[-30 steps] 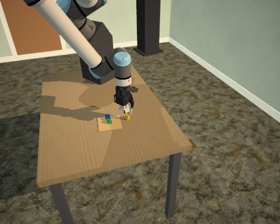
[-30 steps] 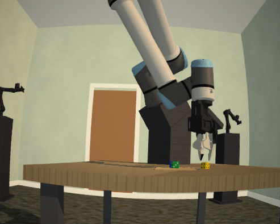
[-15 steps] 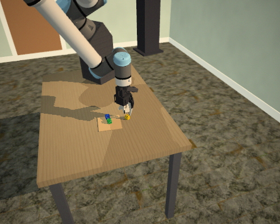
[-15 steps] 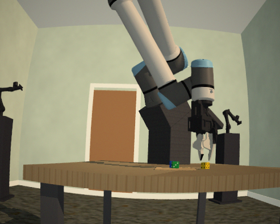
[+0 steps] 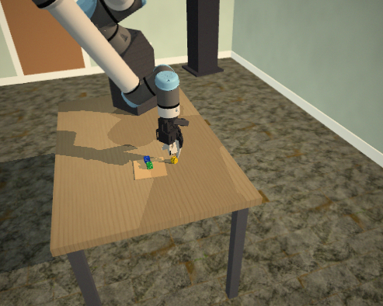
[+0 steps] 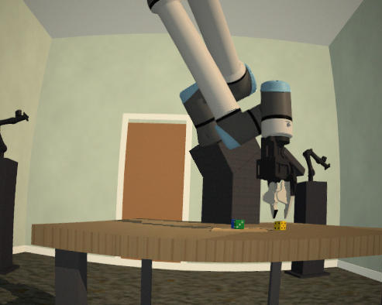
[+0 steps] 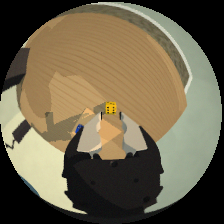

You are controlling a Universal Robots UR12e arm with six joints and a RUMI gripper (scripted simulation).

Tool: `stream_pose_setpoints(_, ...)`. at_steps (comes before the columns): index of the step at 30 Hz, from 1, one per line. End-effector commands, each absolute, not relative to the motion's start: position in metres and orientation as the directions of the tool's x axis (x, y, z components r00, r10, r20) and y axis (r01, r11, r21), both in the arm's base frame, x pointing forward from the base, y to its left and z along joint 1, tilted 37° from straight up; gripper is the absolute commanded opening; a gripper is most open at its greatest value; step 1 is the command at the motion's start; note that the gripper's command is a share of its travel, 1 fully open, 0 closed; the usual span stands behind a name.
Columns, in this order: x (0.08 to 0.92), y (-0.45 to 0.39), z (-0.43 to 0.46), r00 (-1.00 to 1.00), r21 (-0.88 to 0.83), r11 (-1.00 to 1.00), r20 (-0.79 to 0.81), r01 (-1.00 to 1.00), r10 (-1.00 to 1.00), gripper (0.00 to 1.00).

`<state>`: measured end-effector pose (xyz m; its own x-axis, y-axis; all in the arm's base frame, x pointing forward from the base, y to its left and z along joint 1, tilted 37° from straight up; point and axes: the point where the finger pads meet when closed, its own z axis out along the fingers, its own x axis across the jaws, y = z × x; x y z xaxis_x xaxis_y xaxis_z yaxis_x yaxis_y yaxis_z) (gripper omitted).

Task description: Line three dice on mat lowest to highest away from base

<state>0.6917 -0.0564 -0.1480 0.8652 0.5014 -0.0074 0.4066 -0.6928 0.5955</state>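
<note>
While blue die (image 5: 146, 158), green die (image 5: 149, 165) occupy mat (image 5: 151, 174), yellow die (image 5: 174, 160) off.

High front view, low table-edge side view, downward wrist view

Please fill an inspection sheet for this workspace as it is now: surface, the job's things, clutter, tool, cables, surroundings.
Surface: wooden table with a small tan mat near its middle.
Job's things: blue die and green die sit side by side on the mat; yellow die lies on the bare table just off the mat's right edge. All three look flat.
Clutter: nothing seen.
Tool: the tool hangs just above the yellow die, fingers partly open and pointing down, holding nothing.
Cables: nothing seen.
Surroundings: brown door, dark pedestals with small arms by the walls, stone-patterned floor.
</note>
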Motion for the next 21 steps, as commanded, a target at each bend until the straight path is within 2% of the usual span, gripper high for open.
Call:
stream_pose_setpoints(1,0.692,-0.056,-0.148,0.865,0.596,-0.693,-0.007,0.407,0.502,0.24)
stream_pose_setpoints(21,0.698,-0.067,-0.164,0.865,0.596,-0.693,-0.007,0.407,0.502,0.24)
